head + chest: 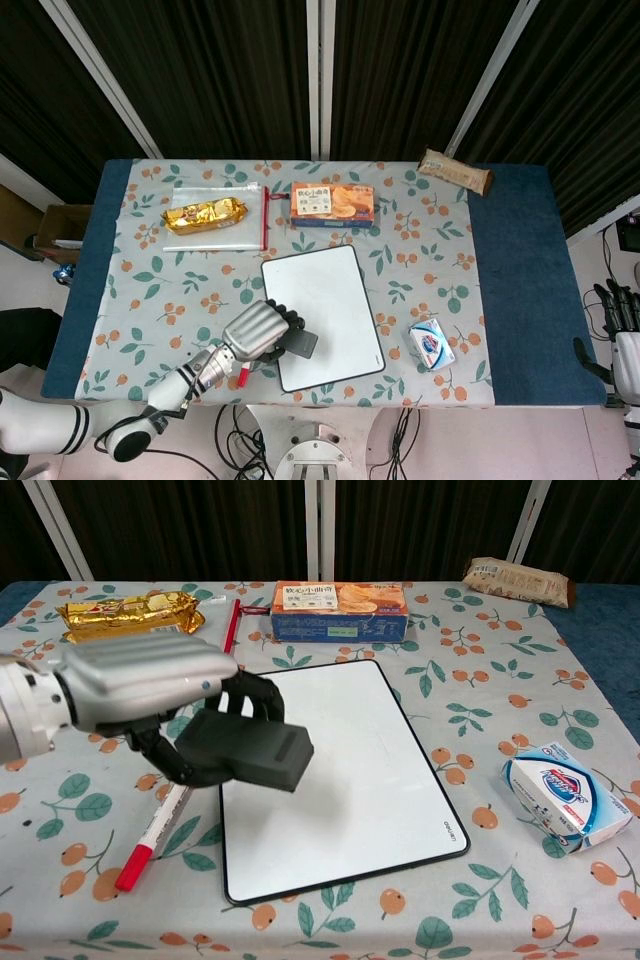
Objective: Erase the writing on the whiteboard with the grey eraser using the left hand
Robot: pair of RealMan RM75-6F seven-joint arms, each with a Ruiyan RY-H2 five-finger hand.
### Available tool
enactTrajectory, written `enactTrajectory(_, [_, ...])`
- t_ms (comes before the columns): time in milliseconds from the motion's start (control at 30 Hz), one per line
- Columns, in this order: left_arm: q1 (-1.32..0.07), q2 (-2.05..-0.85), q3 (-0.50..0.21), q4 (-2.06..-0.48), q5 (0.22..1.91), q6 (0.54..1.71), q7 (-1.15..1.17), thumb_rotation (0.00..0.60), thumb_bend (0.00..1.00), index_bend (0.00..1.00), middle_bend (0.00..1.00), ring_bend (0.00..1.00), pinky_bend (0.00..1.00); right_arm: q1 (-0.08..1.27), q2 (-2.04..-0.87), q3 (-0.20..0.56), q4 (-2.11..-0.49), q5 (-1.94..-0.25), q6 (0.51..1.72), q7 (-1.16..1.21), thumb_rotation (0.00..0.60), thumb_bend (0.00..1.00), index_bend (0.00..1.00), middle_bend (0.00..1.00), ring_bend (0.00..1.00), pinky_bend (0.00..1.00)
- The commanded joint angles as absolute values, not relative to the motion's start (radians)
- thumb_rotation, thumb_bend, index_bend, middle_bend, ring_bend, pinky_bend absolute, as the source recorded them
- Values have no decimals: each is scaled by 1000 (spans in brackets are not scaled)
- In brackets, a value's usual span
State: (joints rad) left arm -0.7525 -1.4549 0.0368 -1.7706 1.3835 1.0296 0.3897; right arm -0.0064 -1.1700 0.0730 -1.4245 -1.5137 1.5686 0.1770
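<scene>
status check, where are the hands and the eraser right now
Left hand grips grey eraser, lifted over whiteboard's near-left edge. Board shows no writing. Right hand idle off the table's right side. Red marker beside board, not in the way.

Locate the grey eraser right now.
The grey eraser is held in the left hand, over the whiteboard's near-left part in the chest view, beside the red marker.
</scene>
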Motion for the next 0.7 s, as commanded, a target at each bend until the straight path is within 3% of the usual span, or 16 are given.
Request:
enactTrajectory(33, [-710, -1383, -4, -1727, 1395, 1102, 301, 600, 515, 711, 609, 554, 686, -5, -1165, 75, -1436, -1513, 1569, 167, 600, 279, 0, 0, 0, 0])
enactTrajectory(200, [-675, -1378, -39, -1530, 1321, 1097, 184, 600, 515, 713, 610, 556, 686, -1, -1166, 73, -1452, -1522, 1570, 149, 600, 279, 0, 0, 0, 0])
enactTrajectory(400, [-644, -1438, -15, -1309, 1331, 1052, 46, 600, 476, 715, 612, 557, 686, -8, -1157, 81, -1472, -1521, 1594, 142, 600, 279, 0, 0, 0, 0])
enactTrajectory(700, [-622, -1492, 14, -1192, 1412, 1056, -40, 600, 457, 708, 611, 555, 684, -21, -1134, 85, -1498, -1519, 1617, 134, 600, 279, 0, 0, 0, 0])
